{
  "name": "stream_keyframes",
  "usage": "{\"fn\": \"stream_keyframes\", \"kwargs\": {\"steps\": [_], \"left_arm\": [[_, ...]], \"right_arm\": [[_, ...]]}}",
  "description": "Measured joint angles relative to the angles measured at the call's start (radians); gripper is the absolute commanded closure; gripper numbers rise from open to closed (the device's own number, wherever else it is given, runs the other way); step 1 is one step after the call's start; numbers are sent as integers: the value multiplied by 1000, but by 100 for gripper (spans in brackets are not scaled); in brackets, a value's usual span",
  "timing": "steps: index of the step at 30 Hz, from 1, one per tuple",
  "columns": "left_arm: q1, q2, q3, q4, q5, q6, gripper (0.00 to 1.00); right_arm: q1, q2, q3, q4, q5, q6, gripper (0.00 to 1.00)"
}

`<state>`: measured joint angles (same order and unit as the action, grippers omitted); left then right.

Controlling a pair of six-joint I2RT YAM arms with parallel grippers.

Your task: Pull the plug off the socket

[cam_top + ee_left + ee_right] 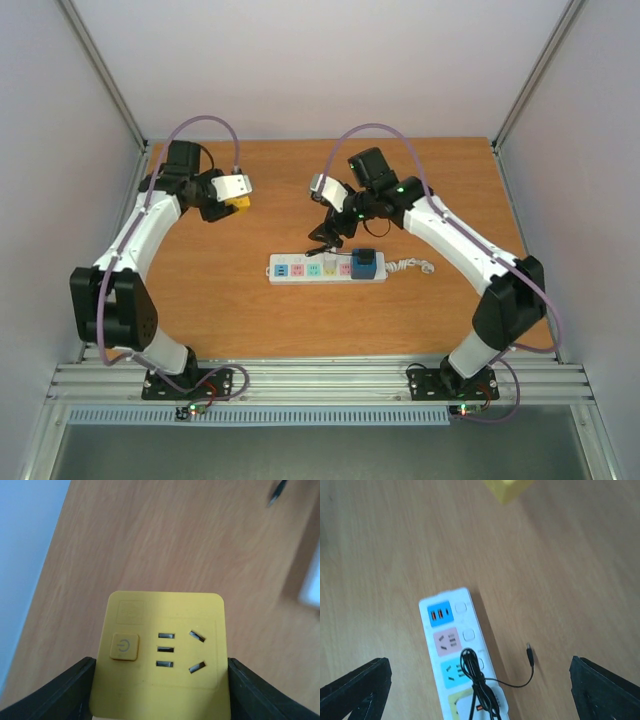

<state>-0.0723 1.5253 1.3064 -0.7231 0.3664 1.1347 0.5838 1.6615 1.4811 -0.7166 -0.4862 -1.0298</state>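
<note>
The left gripper (161, 682) was clamped on a yellow plug cube (165, 630), with 1 black finger (55, 692) pressed against each side of it. The face of the cube turned toward the wrist camera carried 1 square power button and 5 slots. The cube was held above the wooden table (220, 300) and did not touch the socket (310, 268).

The socket lay flat on the table, well apart from the left gripper, on the side of the other arm. The right gripper (479, 659) hung over the socket with its fingers (355, 690) spread wide apart, holding nothing. In the right wrist view the strip ran between the 2 fingers. Its far end was ahead of them, with a blue face first, then pink, then light blue, then yellow closest to the hand.

A thin black cable (472, 672) lay in loops over the strip. Its small free end rested on the table just beside the strip, toward the right finger. A blue cube (366, 263) sat in the socket at the end nearest the white cord (412, 267). I could not tell whether the black cable belonged to this cube.
</note>
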Motion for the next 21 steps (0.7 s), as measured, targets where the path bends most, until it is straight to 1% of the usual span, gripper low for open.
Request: {"fn": "stream_keyframes", "kwargs": {"steps": [4,8,14,21], "left_arm": [[0,71,57,2,-149,56,81],[0,144,123,3,-283,131,80],[0,250,204,8,-430,242,79],[0,367,268,23,-554,361,75]], "right_arm": [[-14,-85,-35,42,-58,60,2],[-20,-130,-98,67,-95,100,3],[-32,-176,-195,117,-126,154,3],[-55,-201,-240,167,-149,184,4]]}}
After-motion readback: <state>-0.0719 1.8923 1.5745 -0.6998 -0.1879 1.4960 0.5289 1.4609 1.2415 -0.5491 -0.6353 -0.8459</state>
